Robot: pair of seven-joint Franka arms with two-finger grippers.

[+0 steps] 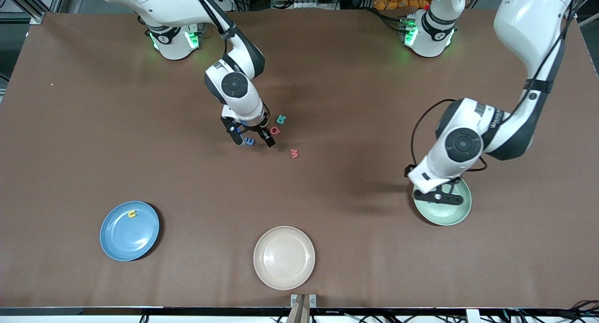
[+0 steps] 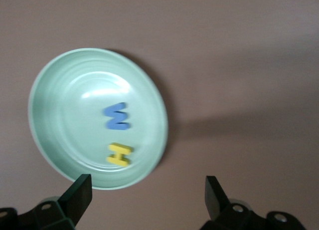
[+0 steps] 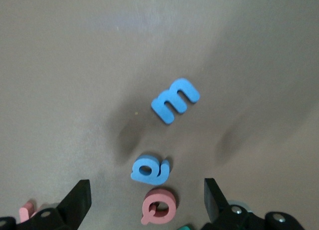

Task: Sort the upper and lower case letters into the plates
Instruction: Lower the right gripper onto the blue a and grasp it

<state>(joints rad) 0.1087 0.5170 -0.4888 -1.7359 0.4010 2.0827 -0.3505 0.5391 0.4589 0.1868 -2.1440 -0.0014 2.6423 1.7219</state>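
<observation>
front view: left gripper [image 1: 440, 197] hangs over the mint green plate [image 1: 461, 214]; right gripper [image 1: 255, 139] over loose letters.
left wrist view: fingers spread wide, empty; blue letter [image 2: 116, 116] and yellow h [image 2: 119, 154] lie in that plate, evidently sorted.
right wrist view: fingers wide above blue m [image 3: 175, 100], likely the next pick.

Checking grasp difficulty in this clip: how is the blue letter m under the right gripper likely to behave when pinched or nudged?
The blue letter m looks thick, soft-edged and foam-like, so probably light and slightly squashy. It lies flat on the table, so it should slide, not roll or tip. The open right gripper hovers over it; its low profile may make pinching fiddly.
</observation>
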